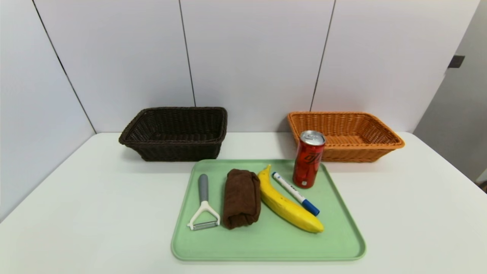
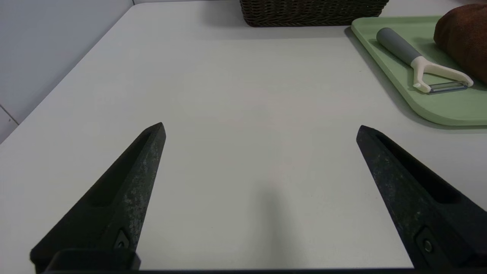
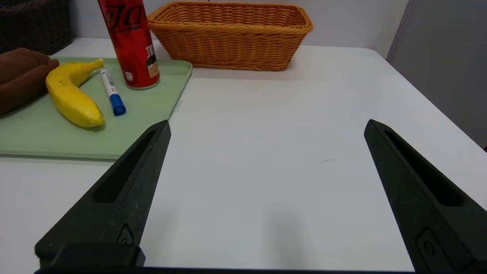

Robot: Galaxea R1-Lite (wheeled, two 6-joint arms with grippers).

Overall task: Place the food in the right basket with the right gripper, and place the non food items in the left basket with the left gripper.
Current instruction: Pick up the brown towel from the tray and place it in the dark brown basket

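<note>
Both grippers, left gripper point(image 2: 260, 129) and right gripper point(image 3: 266, 127), gape wide over bare white table point(image 1: 95, 198), holding nothing, unseen from the head. Green plastic tray point(image 1: 266, 243) carries peeler point(image 1: 203, 205), brown cloth point(image 1: 241, 198), banana point(image 1: 285, 203), marker point(image 1: 295, 193), red can point(image 1: 308, 160); dark wicker basket point(image 1: 175, 133) and orange wicker basket point(image 1: 344, 135) sit behind it.

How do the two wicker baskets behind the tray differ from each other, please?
The left basket is dark brown, while the right basket is orange. The soda can on the tray overlaps the right basket's front in the head view; nothing overlaps the left basket. Both are rectangular, woven, upright and appear empty.
</note>
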